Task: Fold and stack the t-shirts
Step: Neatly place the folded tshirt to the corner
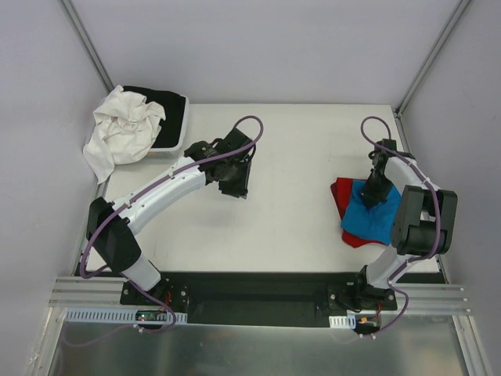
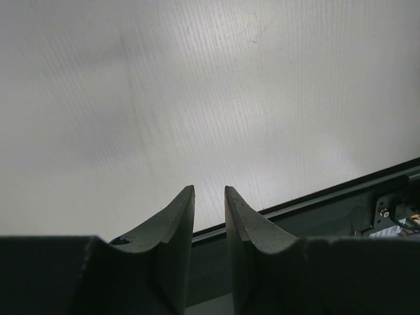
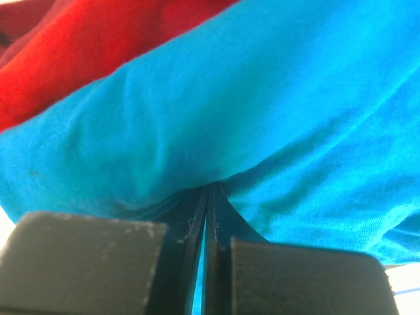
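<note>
Turquoise-blue t-shirt point(image 1: 377, 223) lies folded on top of the red t-shirt point(image 1: 342, 193) at the right side of the table point(image 1: 297, 157). Red edges show at the left & near side, i.e. the stack so far looks made, tho a bit skewed. Right gripper point(image 1: 374, 190) sits on the blue tee's far part, jaws together, tips pushed down into the cloth; the wrist view shows the fabric dimpled round them. Can't tell whether a sliver of cloth is caught btw them. Prob. it's pressing to flatten or square the pile, not lifting.

Left gripper point(image 1: 235, 186) hangs over bare table mid-left, well apart from both shirts, fingers a little apart w/ nothing btw them. Likely parked there to keep out of the way. White cloth point(image 1: 121, 129) & black cloth point(image 1: 168, 98) sit bunched in a tray point(image 1: 178, 135) at the far-left corner, prob. shirts still to be folded.
</note>
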`<state>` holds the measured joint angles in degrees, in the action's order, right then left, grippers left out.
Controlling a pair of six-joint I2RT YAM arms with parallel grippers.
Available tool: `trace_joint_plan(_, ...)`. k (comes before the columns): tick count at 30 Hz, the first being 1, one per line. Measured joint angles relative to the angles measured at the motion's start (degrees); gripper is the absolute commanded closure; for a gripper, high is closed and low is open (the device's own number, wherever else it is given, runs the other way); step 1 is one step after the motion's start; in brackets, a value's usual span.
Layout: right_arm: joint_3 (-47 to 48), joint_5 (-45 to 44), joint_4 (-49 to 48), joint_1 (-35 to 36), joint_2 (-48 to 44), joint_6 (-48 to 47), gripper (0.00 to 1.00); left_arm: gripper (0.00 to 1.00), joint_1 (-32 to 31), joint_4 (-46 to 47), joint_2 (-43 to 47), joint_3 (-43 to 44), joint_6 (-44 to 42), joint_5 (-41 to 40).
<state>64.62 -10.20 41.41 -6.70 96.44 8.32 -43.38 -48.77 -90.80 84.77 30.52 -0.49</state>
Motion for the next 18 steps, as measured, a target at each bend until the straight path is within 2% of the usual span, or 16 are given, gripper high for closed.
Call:
trace_joint_plan(7,0.79,0.22,1.46,-1.42,0.81,-0.17,0.99,0.75,0.35,0.0,0.0,0.0,-0.13,0.07)
trace_joint_plan(18,11.04,0.59,7.52,-4.46,9.46,-1.33,0.99,0.75,0.37,0.0,-0.02,-0.09,-0.09,0.07)
